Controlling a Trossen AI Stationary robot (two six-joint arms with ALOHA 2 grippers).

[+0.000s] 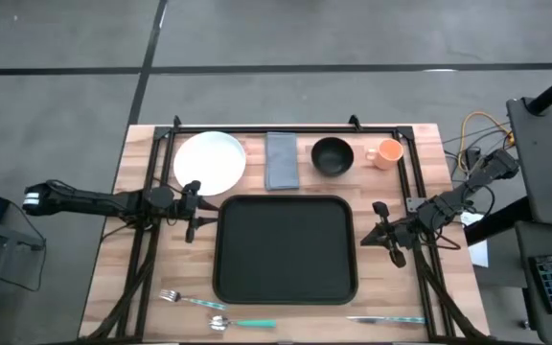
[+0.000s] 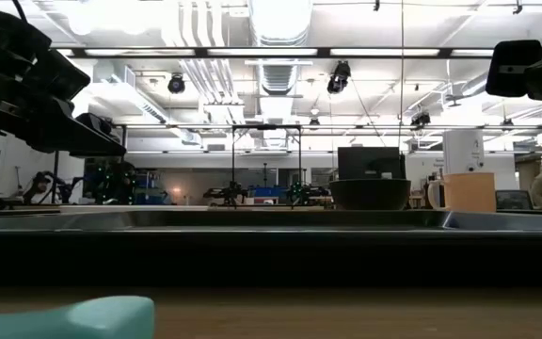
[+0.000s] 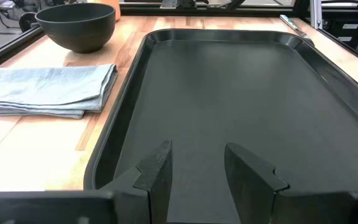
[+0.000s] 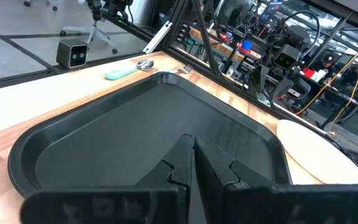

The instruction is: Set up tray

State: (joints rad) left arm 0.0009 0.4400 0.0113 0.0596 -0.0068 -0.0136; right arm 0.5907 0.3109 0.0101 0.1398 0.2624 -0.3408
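Cutlery lines the near edge of your desk (image 1: pixel 103 278), the empty tray (image 1: pixel 286 249) lying centre, waiting to be filled.

Your left gripper (image 1: pixel 195 211) hovers at the tray's left rim, fingers (image 3: pixel 157 171) parted and empty; your right gripper (image 1: pixel 379 233), clenched on nothing, waits at the right rim. Plate (image 1: pixel 210 162), napkin (image 1: pixel 281 159), bowl (image 1: pixel 332 155) and cup (image 1: pixel 387 152) sit along the far side, likely within reach for loading.

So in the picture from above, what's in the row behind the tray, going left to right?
White plate → folded grey napkin → black bowl → orange cup.
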